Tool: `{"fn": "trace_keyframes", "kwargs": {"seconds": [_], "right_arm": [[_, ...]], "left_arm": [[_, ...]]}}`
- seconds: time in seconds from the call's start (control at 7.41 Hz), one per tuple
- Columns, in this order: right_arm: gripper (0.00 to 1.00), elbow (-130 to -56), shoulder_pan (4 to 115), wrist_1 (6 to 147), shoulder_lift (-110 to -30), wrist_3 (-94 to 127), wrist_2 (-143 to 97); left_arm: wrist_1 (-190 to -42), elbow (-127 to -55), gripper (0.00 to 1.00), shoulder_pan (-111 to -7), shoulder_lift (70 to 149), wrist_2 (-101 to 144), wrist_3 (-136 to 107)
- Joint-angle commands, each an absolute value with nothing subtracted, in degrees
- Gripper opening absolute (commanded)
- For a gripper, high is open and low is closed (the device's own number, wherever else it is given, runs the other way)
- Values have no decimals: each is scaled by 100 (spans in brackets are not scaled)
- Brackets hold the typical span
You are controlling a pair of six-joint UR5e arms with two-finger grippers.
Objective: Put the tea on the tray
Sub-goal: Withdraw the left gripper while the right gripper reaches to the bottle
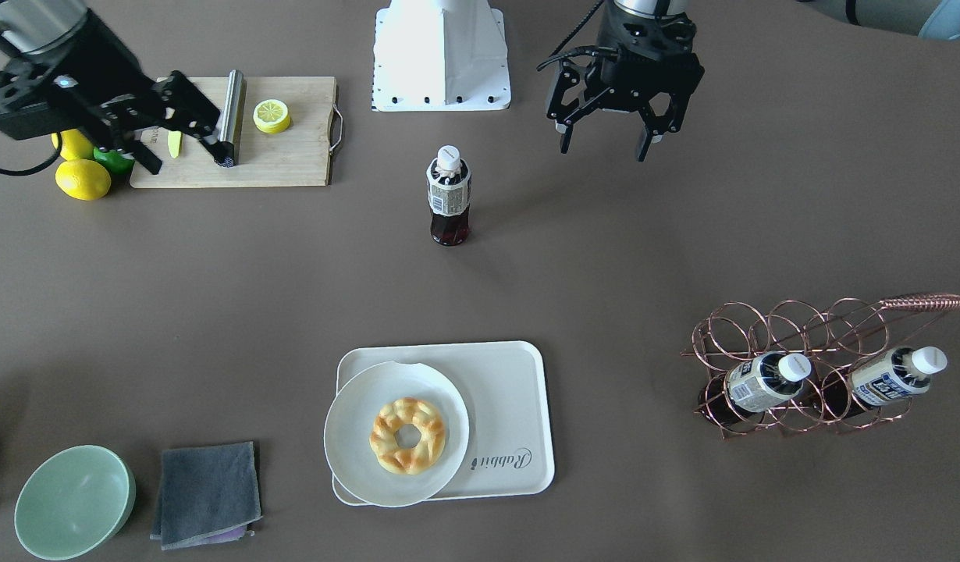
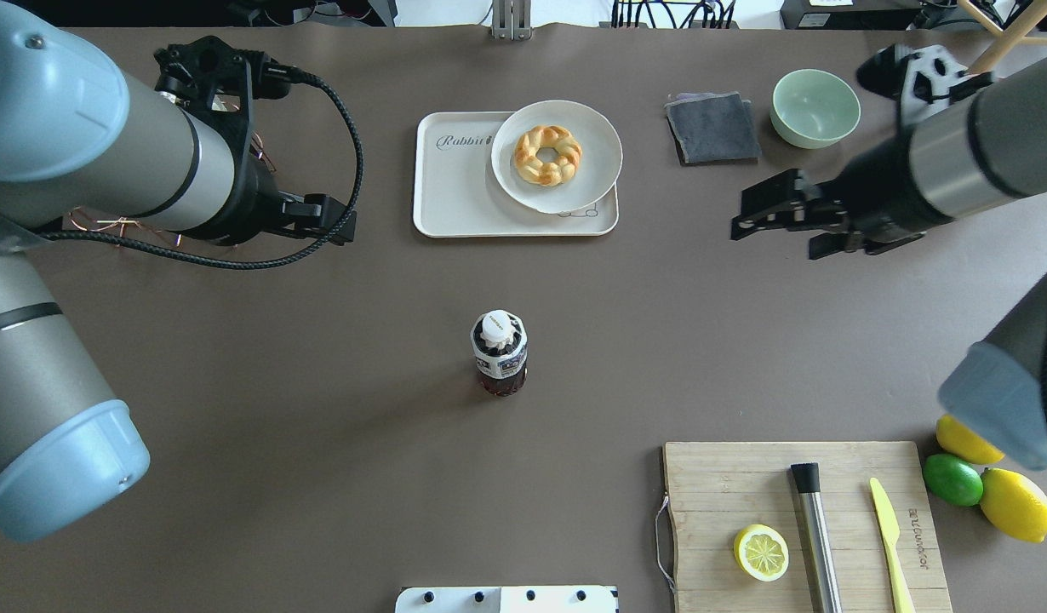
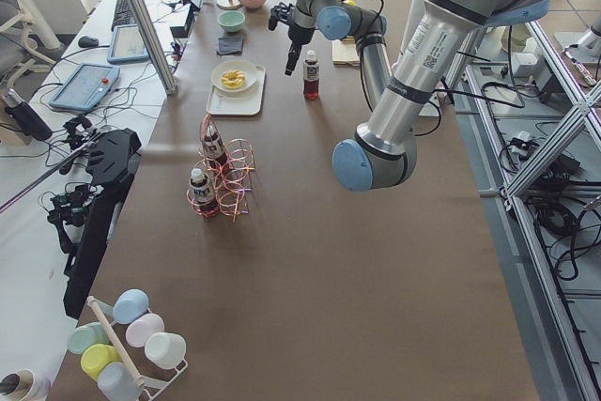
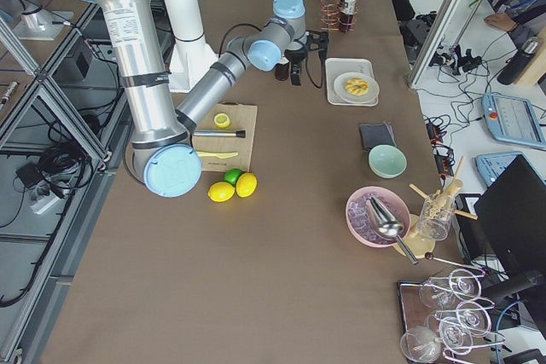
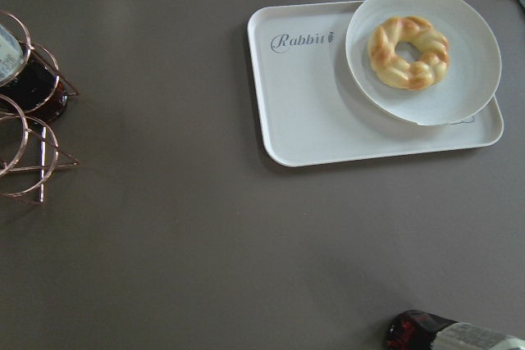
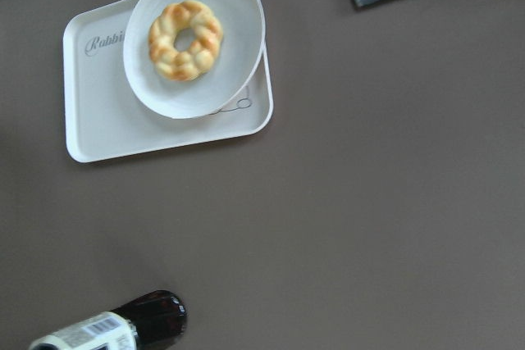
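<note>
Seen from overhead, the left jaws hang released above the desk (image 2: 302, 409); the tea (image 2: 499, 356) stands upright mid-desk, well apart from the tray (image 2: 455, 191) holding a plate (image 2: 596, 145); the right jaws, also released, hover empty at the right side

Tea (image 1: 449, 199) upright mid-table, white cap on, well apart from cream "Rabbit" tray (image 1: 511, 406)
</note>
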State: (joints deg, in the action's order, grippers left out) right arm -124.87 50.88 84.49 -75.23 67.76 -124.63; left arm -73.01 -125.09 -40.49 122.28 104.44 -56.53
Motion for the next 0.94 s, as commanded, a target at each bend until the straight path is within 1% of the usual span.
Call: {"fn": "trace_keyframes", "kwargs": {"seconds": [0.0, 0.13, 0.27, 0.54, 0.67, 0.81], "right_arm": [[100, -12298, 3073, 10370, -5125, 8287, -10509], [100, -11722, 2885, 10536, -4471, 8305, -10303], [100, -11342, 2831, 10512, -4230, 8306, -10275], [97, -10787, 2821, 10407, -4018, 8227, -10152], [89, -10427, 2804, 10337, -3869, 8209, -10099], [80, -10406, 2734, 10336, -3946, 8183, -10046]], "left_arm": [[-7408, -12393, 97, -4971, 11630, 11107, -4198], [-7635, -12227, 97, -5218, 11471, 11257, -3940], [-7951, -12069, 97, -5447, 11270, 11468, -3642], [-8409, -12059, 97, -5808, 10786, 11837, -3245], [-8463, -12059, 97, -5827, 10767, 11882, -3243], [-8464, -12050, 97, -5827, 10775, 11883, -3243]]}}
